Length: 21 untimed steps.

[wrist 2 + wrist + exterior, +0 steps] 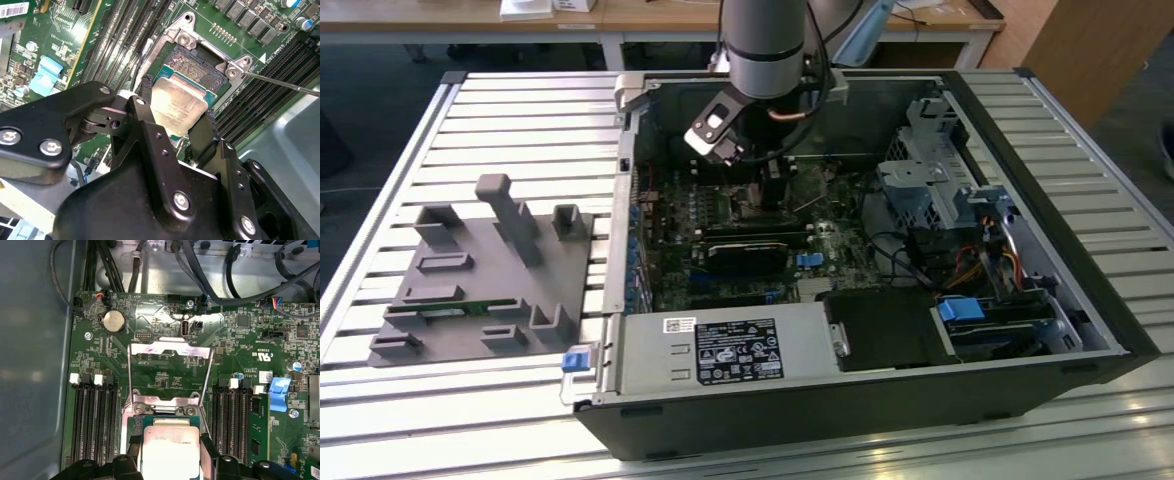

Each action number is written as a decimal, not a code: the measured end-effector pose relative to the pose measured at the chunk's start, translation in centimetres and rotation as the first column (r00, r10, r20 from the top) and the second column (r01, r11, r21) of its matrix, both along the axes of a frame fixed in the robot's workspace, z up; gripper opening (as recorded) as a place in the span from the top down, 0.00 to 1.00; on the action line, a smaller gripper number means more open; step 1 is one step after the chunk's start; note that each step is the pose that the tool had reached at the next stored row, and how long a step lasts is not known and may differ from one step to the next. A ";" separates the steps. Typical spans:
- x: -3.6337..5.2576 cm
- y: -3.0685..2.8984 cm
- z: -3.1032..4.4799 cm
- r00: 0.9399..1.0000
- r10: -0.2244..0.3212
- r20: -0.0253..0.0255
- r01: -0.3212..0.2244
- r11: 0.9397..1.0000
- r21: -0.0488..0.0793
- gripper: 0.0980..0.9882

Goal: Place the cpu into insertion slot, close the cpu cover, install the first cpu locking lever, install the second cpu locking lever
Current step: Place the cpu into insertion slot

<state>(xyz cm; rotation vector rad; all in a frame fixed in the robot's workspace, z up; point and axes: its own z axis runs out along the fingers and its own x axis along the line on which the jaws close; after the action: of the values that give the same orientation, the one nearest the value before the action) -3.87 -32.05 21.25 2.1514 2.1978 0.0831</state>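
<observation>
My gripper (pixel 176 111) is shut on the cpu (pixel 177 100), a small square chip with a dull grey top, one black finger (pixel 145 97) on each side. It holds the chip over the open insertion slot (pixel 195 60) on the green motherboard, partly covering it. I cannot tell whether the chip touches the slot. In the first wrist view the cpu (pixel 169 442) sits between the fingers (pixel 133 447), and the cpu cover (pixel 170 347), a silvery frame, stands flipped open beyond the slot. Thin locking levers (pixel 130 380) run along the cover's sides. In the exterior view the gripper (pixel 767 160) reaches down inside the case.
The open computer case (pixel 1067 330) lies on a slatted table. Memory slots (pixel 92 425) flank the socket on both sides. Black cables (pixel 235 285) cross above the board. A power supply (pixel 720 350) and drive cage (pixel 927 180) fill the case edges. A grey fixture (pixel 487 270) stands at the exterior view's left.
</observation>
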 end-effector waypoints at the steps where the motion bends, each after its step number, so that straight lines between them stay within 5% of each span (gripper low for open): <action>1: -0.02 0.04 -0.05 1.000 0.000 0.000 0.000 1.000 0.000 0.50; 21: -0.64 0.34 -1.44 1.000 -0.014 0.000 0.014 1.000 0.000 0.50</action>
<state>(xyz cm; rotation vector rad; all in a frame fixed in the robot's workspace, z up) -4.52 -31.71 19.81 2.1663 2.1826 0.0822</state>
